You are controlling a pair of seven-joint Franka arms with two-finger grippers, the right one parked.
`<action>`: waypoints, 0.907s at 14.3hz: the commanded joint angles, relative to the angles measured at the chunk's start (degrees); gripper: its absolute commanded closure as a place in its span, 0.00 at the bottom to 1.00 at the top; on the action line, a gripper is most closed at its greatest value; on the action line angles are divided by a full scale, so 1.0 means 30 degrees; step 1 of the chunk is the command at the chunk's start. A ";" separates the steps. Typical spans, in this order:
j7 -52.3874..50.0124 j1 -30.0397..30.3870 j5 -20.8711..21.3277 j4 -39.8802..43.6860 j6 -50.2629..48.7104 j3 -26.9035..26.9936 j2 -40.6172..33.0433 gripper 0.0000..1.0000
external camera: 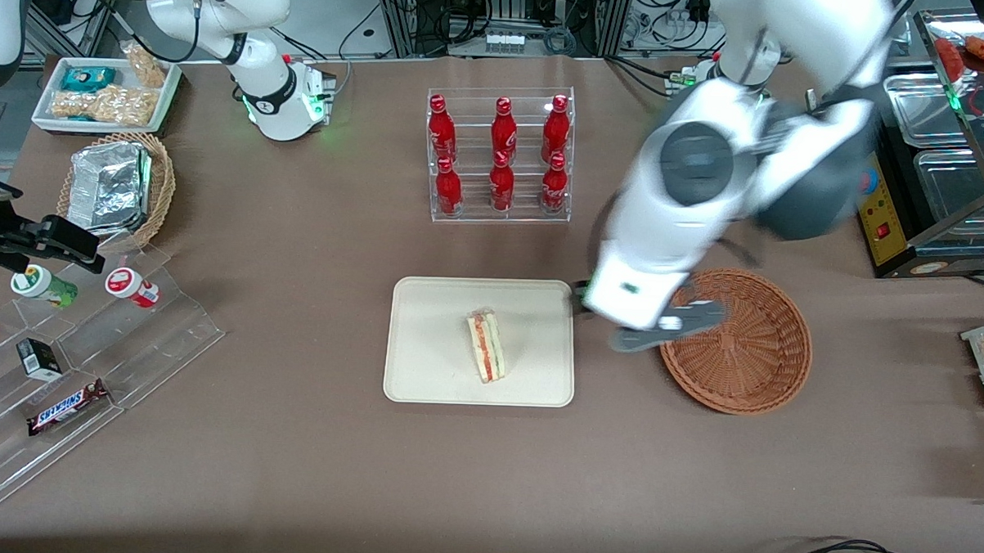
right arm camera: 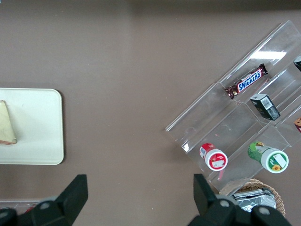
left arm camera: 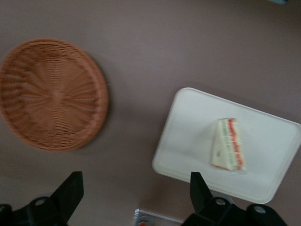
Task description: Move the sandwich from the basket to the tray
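The sandwich (external camera: 486, 346) lies flat on the tray (external camera: 423, 364), a little toward the basket-side half of it and clear of the rim all round. Seen from the front, its long axis runs roughly from the farther edge of the tray toward the nearer one, slightly slanted; the narrow tip points toward the nearer long edge, and the broad end faces the rack of red bottles. The red-orange and green filling stripes run along that same axis (they show as thin lines down the wedge in the left wrist view too, where the sandwich (left arm camera: 227, 145) sits on the tray (left arm camera: 188, 141) with its cut face up). The basket (external camera: 751, 359) stands on the brown bench (external camera: 289, 466) just beside the tray, toward the working arm's end, apart from it, and nothing lies in it (left arm camera: 51, 94). The gripper (external camera: 577, 300) hangs above the bench over the gap between tray and basket, close to the tray's farther corner, with the arm's white body covering part of the basket's rim. Its two dark fingers (left arm camera: 70, 190) are spread wide apart and grip nothing. Toward the parked arm's end sit a clear stepped stand (external camera: 87, 377) with a Snickers bar (external camera: 66, 409) and small jars, and a lighter wicker basket with foil packs (external camera: 114, 185).
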 commanded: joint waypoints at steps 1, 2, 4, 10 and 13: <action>0.1972 0.2209 -0.0495 -0.0897 -0.1899 -0.0152 -0.1295 0.00; 0.2674 0.2970 -0.0495 -0.0926 -0.2486 -0.0123 -0.1472 0.00; 0.5887 0.4611 -0.0465 -0.0898 -0.3688 -0.0123 -0.1853 0.00; 1.0292 0.8449 -0.1283 -0.1830 -0.4338 -0.0181 -0.3082 0.00; 1.0357 0.8488 -0.2017 -0.7141 -0.1774 0.0894 -0.7080 0.00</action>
